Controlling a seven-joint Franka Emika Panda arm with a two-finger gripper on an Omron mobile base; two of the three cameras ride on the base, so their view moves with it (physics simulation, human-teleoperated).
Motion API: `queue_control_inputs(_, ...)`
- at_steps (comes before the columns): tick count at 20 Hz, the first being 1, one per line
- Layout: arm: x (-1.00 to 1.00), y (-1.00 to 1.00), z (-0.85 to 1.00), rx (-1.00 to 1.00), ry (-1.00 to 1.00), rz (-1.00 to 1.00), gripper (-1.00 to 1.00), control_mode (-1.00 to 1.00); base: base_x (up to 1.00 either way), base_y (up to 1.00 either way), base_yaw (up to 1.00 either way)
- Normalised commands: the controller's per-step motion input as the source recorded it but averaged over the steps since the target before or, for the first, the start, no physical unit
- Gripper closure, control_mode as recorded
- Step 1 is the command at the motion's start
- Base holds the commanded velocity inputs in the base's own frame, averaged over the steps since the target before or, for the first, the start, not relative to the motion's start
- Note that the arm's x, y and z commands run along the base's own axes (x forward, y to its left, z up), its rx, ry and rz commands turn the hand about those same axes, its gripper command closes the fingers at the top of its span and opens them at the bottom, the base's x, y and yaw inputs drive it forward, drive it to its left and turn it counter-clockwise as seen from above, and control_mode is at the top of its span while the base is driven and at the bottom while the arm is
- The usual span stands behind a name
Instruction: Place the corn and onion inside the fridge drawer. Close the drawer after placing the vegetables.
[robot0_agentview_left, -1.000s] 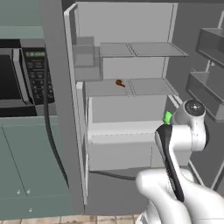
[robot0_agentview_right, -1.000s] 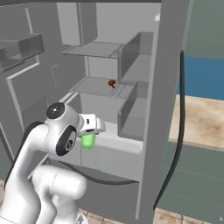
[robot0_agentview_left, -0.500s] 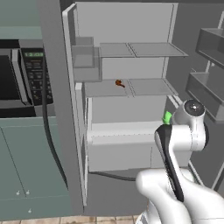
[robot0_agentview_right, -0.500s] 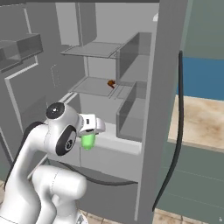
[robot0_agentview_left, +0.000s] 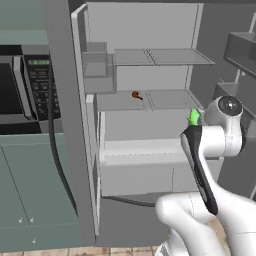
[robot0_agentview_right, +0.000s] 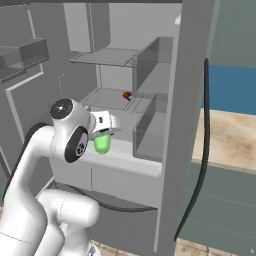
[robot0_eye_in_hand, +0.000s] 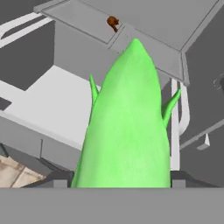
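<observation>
- The corn (robot0_eye_in_hand: 127, 127) is gripped by the gripper (robot0_agentview_right: 104, 136), whose fingers are clamped on its lower end; its pointed tip is aimed toward the fridge interior.
- In the right base view the corn (robot0_agentview_right: 102, 144) is seen hanging just under the white hand, above the pale rim of the fridge drawer (robot0_agentview_right: 120, 172).
- In the left base view only a small green part of the corn (robot0_agentview_left: 194, 117) is seen, beside the arm's round joint and above the right end of the fridge drawer (robot0_agentview_left: 145, 170).
- The drawer is seen pulled out of the fridge (robot0_agentview_left: 150, 75), its flat front facing the robot.
- Above the drawer, a small red-brown stemmed bit (robot0_agentview_left: 135, 95) is seen lying on the middle shelf (robot0_agentview_left: 165, 100).
- Left of the fridge, a microwave (robot0_agentview_left: 22, 90) is set above green-grey cabinets (robot0_agentview_left: 30, 190).
</observation>
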Motion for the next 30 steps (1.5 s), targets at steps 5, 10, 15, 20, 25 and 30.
queue_control_inputs(5, 0.68, 0.12, 0.15, -0.05, 0.20, 0.20, 1.00, -1.00, 0.00, 0.00, 0.00)
queue_control_inputs(10, 0.58, 0.07, -0.19, -0.02, 0.10, 0.13, 1.00, -1.00, 0.00, 0.00, 0.00)
queue_control_inputs(15, 0.60, 0.11, -0.62, -0.13, 0.06, 0.09, 1.00, -1.00, 0.00, 0.00, 0.00)
queue_control_inputs(20, 0.15, 0.26, -0.83, -0.13, 0.03, 0.07, 1.00, -1.00, 0.00, 0.00, 0.00)
queue_control_inputs(25, 0.06, 0.09, -0.59, 0.00, -0.01, 0.19, 1.00, -1.00, 0.00, 0.00, 0.00)
queue_control_inputs(30, 0.06, 0.26, -0.54, -0.07, 0.00, 0.18, 1.00, -1.00, 0.00, 0.00, 0.00)
